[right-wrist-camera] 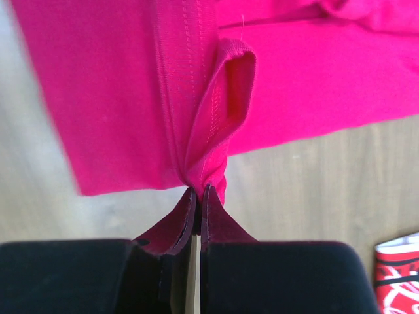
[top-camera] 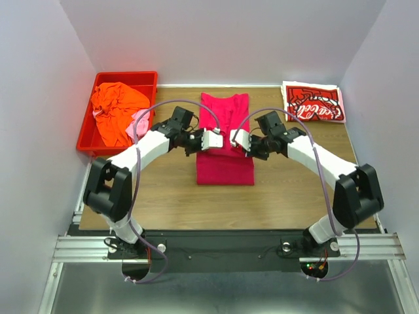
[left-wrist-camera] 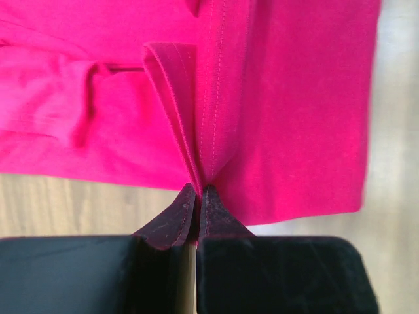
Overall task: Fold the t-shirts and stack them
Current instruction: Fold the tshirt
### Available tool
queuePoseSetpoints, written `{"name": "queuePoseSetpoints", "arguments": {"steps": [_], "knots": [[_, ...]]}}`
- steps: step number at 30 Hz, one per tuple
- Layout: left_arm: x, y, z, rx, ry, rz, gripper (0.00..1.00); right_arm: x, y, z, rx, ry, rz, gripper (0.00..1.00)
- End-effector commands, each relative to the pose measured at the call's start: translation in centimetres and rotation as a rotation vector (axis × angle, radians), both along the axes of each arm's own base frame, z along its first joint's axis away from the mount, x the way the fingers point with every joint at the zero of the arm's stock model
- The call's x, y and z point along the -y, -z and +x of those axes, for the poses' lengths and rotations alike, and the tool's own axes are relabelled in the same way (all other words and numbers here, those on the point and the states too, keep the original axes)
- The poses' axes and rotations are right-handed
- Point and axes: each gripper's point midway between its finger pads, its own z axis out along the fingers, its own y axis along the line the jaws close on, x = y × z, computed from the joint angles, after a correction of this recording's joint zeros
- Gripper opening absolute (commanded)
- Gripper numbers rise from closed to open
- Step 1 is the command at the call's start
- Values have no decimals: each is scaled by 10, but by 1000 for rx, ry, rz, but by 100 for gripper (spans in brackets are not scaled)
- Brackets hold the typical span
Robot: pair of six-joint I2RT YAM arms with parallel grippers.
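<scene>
Left gripper (left-wrist-camera: 197,189) pinching magenta shirt (left-wrist-camera: 294,98), right gripper (right-wrist-camera: 198,190) likewise

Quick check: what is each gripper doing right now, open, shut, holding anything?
Left gripper: closed, pinching a hemmed fold of the pink shirt.
Right gripper: closed, pinching the same pink shirt.

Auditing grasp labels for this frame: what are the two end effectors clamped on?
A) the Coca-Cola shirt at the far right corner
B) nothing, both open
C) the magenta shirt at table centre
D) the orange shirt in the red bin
C: in the wrist views the left end effector and the right end effector are each shut on a pinched fold of the magenta shirt.
</scene>
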Motion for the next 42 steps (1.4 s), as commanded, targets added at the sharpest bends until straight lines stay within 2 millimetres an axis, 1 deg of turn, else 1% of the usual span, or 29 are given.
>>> {"name": "queuePoseSetpoints", "arguments": {"steps": [1,2,3,7,8,12,13,14,15,16,17,18,19,21,22,25,28,29,31,32,33,34,35,36,37,38,40,41,42], "knots": [[3,-23,35,109,43,-9,0,-5,-16,43,91,-50,36,1],[3,-22,40,116,47,-7,0,-6,-16,48,94,-50,38,0],[3,-14,45,104,47,3,0,-6,-15,53,94,-49,38,1],[3,-10,67,124,35,3,1,-8,-8,76,86,-48,44,1],[1,-3,73,117,27,7,1,-10,-2,81,75,-48,41,1],[-1,7,86,113,13,23,6,-10,9,94,62,-34,37,1],[-2,9,89,114,7,25,8,-9,11,98,58,-18,34,4],[-3,10,95,127,-4,26,13,-10,12,100,56,-8,34,5],[-3,11,98,130,-13,23,14,-10,14,104,54,0,34,5],[-4,12,105,134,-26,22,19,-8,13,108,62,17,33,10],[-4,13,108,130,-32,20,19,-8,13,111,68,25,31,15],[-4,14,111,130,-40,23,26,-7,12,114,76,38,31,23],[-3,9,117,132,-62,15,29,-5,8,121,90,73,34,28],[-4,8,125,133,-81,8,33,0,0,132,108,121,51,29],[-2,0,132,150,-96,-10,34,2,-9,137,118,150,70,37],[-1,-7,137,163,-116,-21,40,8,-21,141,136,190,83,38],[-4,-23,137,165,-154,-41,41,13,-39,138,158,234,100,45],[-8,-32,132,159,-168,-55,41,15,-50,133,166,255,119,46],[-12,-41,120,144,-177,-76,41,15,-57,120,154,262,146,47],[-18,-45,104,138,-180,-86,41,15,-59,99,124,242,169,48],[-22,-45,94,137,-180,-88,41,14,-58,87,103,227,176,48],[-28,-26,75,91,-179,-74,41,7,-55,71,71,203,185,48],[-28,-40,63,112,-168,-108,41,6,-50,57,41,195,178,48],[-28,-38,54,101,-166,-115,41,3,-46,45,25,178,171,48],[-31,-21,36,50,-163,-104,41,-2,-34,20,2,149,149,48],[-30,-23,26,53,-155,-113,42,-5,-27,9,-6,127,132,48],[-30,-12,10,42,-141,-96,43,-16,-15,-16,-22,71,107,50],[-27,4,-5,29,-111,-74,43,-15,1,-27,-47,73,87,51],[-29,4,-10,57,-108,-60,48,-16,6,-32,-55,70,80,52]]}}
